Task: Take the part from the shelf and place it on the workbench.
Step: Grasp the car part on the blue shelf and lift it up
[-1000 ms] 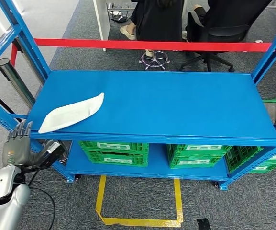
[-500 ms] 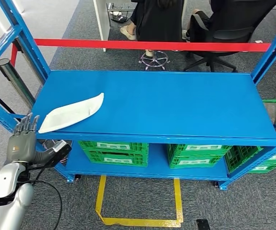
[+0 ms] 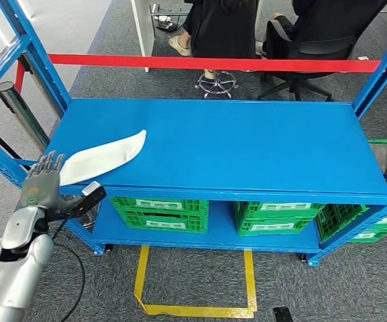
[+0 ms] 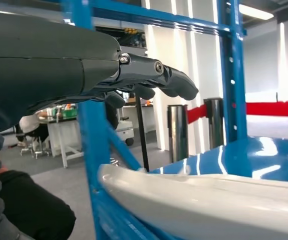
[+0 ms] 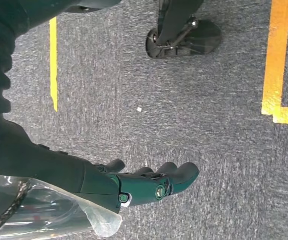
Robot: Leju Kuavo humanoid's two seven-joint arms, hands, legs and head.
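Since a second ago my left hand [image 3: 43, 182] has risen toward one white part [image 3: 102, 157] at frame left, fingers apart, holding nothing, one blue shelf [image 3: 241, 144], my right hand [image 5: 149, 185] open.

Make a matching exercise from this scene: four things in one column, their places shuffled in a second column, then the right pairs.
Things:
1. white part
2. green crates
3. left robot hand
4. yellow tape

Places:
A. on the carpet in front of the shelf
B. on the lower shelf
C. on the top shelf, near its left end
D. beside the shelf's front left corner

Pairs: 1-C, 2-B, 3-D, 4-A
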